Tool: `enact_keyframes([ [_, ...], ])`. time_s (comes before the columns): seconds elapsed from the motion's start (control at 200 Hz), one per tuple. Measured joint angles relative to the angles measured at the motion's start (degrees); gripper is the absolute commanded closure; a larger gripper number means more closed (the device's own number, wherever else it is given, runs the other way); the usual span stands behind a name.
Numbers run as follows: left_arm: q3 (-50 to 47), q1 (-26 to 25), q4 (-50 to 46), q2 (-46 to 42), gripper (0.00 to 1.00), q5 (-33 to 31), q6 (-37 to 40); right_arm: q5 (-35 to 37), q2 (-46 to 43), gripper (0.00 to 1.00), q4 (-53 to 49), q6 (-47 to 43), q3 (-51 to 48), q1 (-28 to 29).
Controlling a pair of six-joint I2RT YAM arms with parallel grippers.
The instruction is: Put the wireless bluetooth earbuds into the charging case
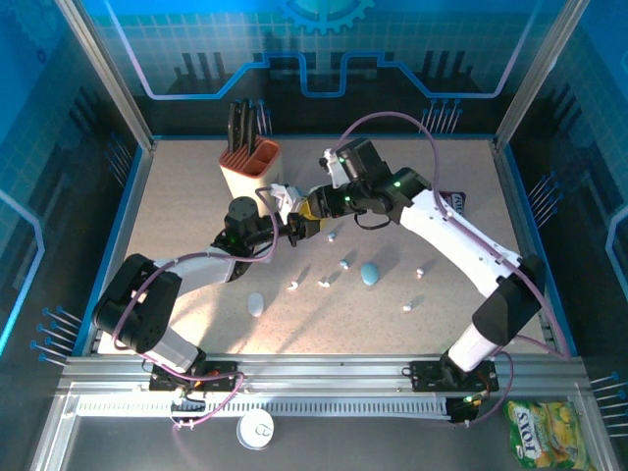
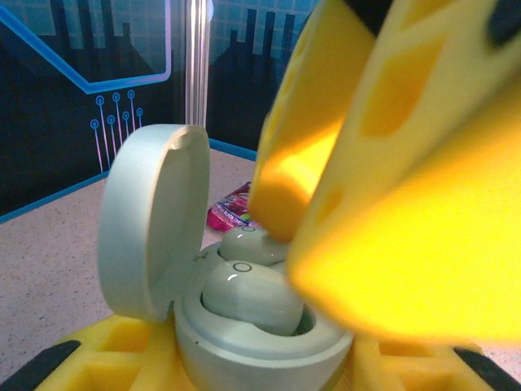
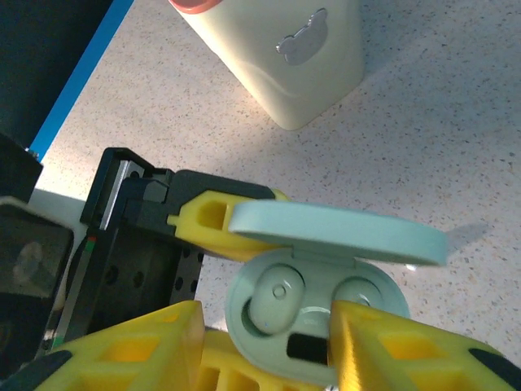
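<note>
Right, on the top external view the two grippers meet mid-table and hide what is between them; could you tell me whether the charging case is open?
Observer: Yes. On the left wrist camera the charging case has its lid standing up, hinged open.
Operator: Thank you. Is anything in it?
Observer: The right wrist camera looks down into it: an earbud sits in one well and a second earbud sits in the other.
Operator: And which arm is holding the case?
Observer: The left gripper clamps the case from both sides. The right gripper hovers just above it with its fingers apart, gripping nothing.
</note>
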Motion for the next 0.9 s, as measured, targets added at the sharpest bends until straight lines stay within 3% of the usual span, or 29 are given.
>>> enact_keyframes([
  [0.275, 0.0, 0.0, -0.5, 0.0, 0.66, 0.1, 0.8, 0.4, -4.0, 0.77, 0.2, 1.9, -0.1, -3.0],
  [0.59, 0.0, 0.0, -4.0, 0.0, 0.65, 1.2, 4.7, 0.1, 4.4, 0.77, -2.5, 1.3, 9.9, -3.7],
  [0.9, 0.0, 0.0, -5.5, 0.0, 0.65, 1.3, 4.7, -0.7, 7.4, 0.8, -6.5, -0.9, 10.0, -3.7],
])
